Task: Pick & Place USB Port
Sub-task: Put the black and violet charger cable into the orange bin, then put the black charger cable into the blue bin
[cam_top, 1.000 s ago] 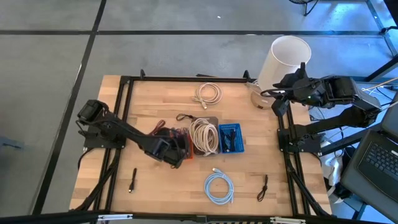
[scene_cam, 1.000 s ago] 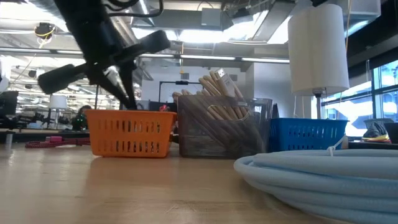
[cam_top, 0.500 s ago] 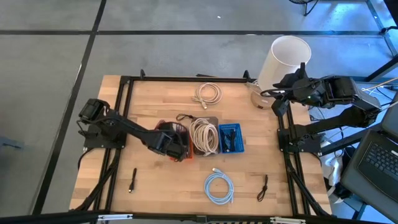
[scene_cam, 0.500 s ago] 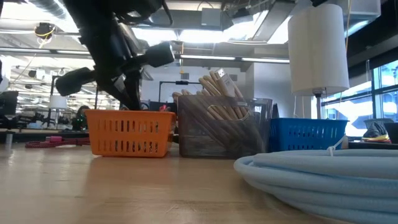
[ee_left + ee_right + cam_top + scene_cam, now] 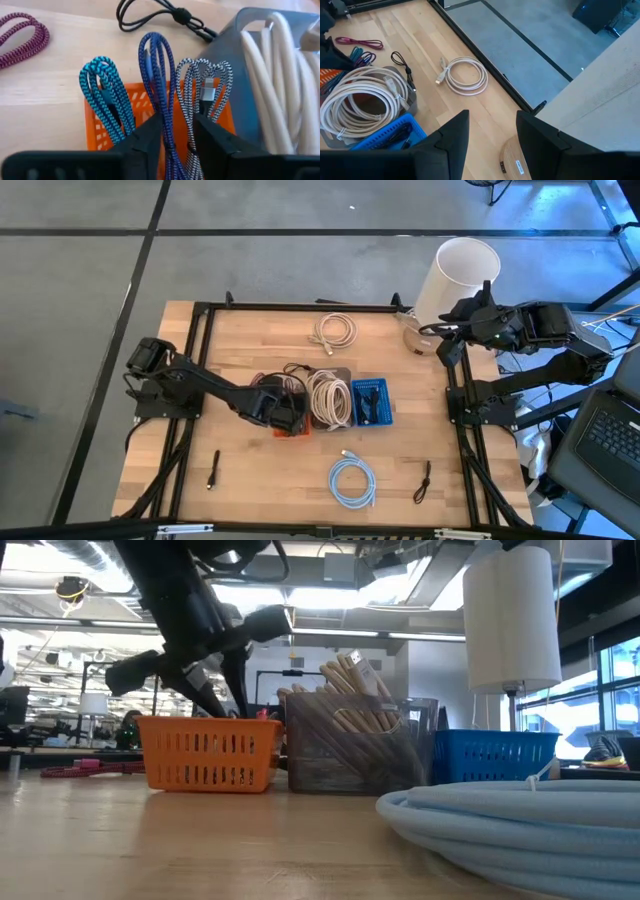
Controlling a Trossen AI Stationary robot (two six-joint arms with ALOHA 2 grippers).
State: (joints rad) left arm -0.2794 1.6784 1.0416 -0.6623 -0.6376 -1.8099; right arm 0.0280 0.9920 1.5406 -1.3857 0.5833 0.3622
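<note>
From above, the left tool (image 5: 285, 412) hid most of the orange basket (image 5: 296, 426); the striped cable (image 5: 206, 95) perhaps lay between its fingers, ends cut off.

Left hand (image 5: 177, 142) parted; right hand (image 5: 492, 135) open.

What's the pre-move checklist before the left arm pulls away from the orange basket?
1. Left end effector open: ok, its fingers stand apart.
2. Left end effector free of cables: not ok, the dark blue braided cable runs between its fingers.
3. Cables seated in the orange basket: ok, the teal cable, the dark blue one and the black-and-white cable all stand in it.
4. Neighbouring grey bin not crowded: cannot tell, it sits right beside the basket.
5. Right end effector out of the way: ok, open and parked at the table's far right edge by the white cylinder.
</note>
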